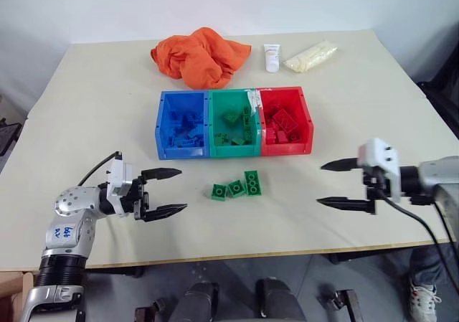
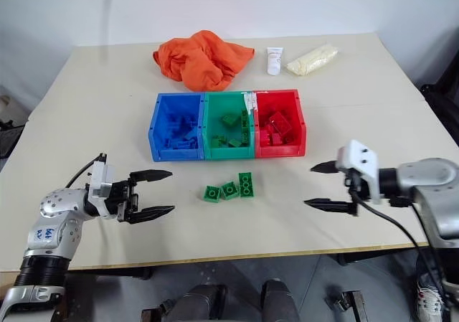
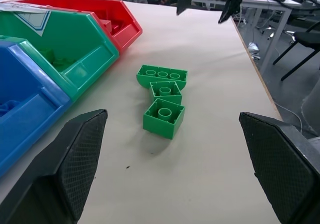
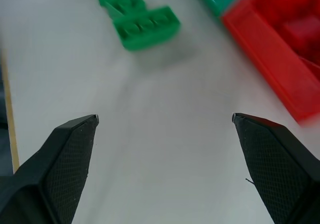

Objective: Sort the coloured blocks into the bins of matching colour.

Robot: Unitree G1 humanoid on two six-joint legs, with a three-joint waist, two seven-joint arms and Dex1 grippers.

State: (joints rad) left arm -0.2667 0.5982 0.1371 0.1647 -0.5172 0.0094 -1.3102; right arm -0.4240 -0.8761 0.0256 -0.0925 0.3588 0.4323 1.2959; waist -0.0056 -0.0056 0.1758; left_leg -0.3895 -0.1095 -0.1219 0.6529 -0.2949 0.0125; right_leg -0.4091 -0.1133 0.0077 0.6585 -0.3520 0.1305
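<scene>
Near the table's front edge, three green blocks (image 1: 237,186) are flanked by the left gripper (image 1: 164,190) and right gripper (image 1: 338,184), both wide open and empty; one block should be approached squarely and lifted into the green bin (image 1: 233,150).

Three green blocks (image 1: 237,186) are lying on the beige table (image 1: 100,107). Behind them the blue bin (image 1: 181,125), the green bin (image 1: 234,123) and the red bin (image 1: 285,120) are standing in a row. At the far side an orange cloth (image 1: 199,55), a white tube (image 1: 272,57) and a pale yellow bag (image 1: 310,56) are lying.
</scene>
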